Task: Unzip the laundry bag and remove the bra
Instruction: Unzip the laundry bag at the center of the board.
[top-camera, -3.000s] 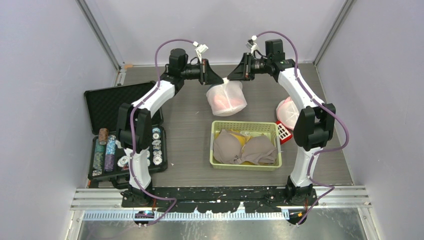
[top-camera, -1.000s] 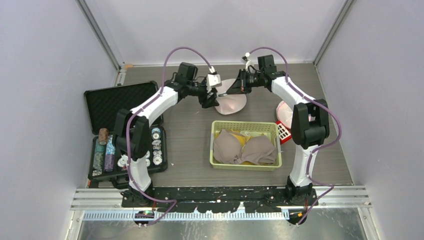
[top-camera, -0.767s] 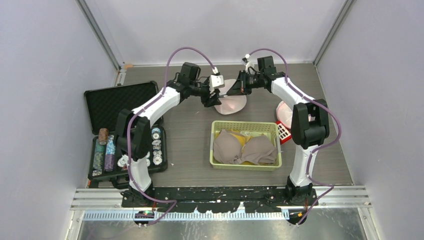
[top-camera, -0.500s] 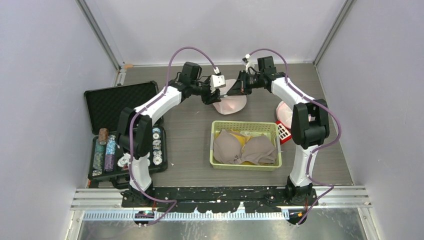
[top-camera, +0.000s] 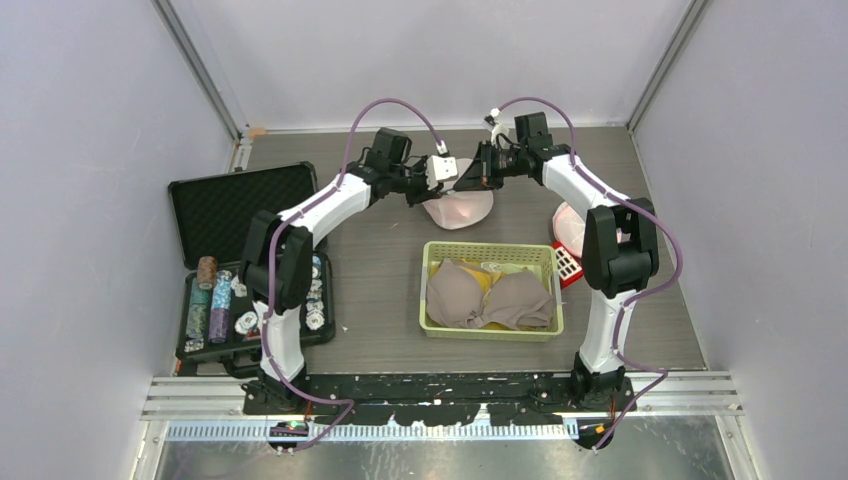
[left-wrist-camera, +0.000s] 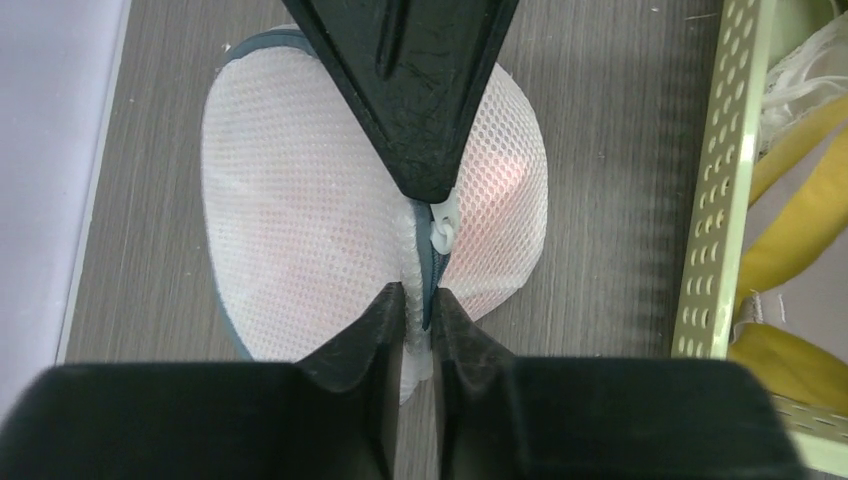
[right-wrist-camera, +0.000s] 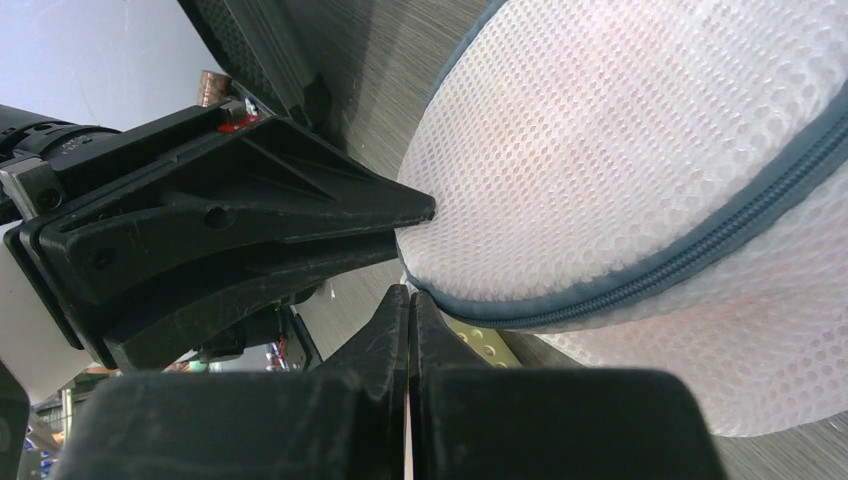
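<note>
Two pincers meet tip to tip over the bag (left-wrist-camera: 300, 230), a rounded pouch of white honeycomb mesh edged with grey-blue tape. The left pincer (left-wrist-camera: 415, 297) is nipped onto a fold of mesh beside the zip (right-wrist-camera: 700, 235), its black fingers almost touching with mesh between them. Straight ahead of it the right pincer (right-wrist-camera: 410, 297) points back as a black wedge. Its fingers are pressed flat together on the top of the white teardrop pull (left-wrist-camera: 441, 227), which hangs at its tip. The zip is shut along the curved stretch that shows.

The bra (left-wrist-camera: 505, 172) is inside the bag, a soft pink patch behind the mesh, ahead and slightly right of the left pincer. Bare grey wood-grain table (left-wrist-camera: 620, 100) lies on both sides of the bag. Farther right of the left pincer stands the basket (left-wrist-camera: 715, 200), pale green perforated plastic with a straight wall. It stands apart from the bag and holds beige and yellow fabric (left-wrist-camera: 800, 235). To that pincer's left the table ends at a lilac wall (left-wrist-camera: 50, 150).
</note>
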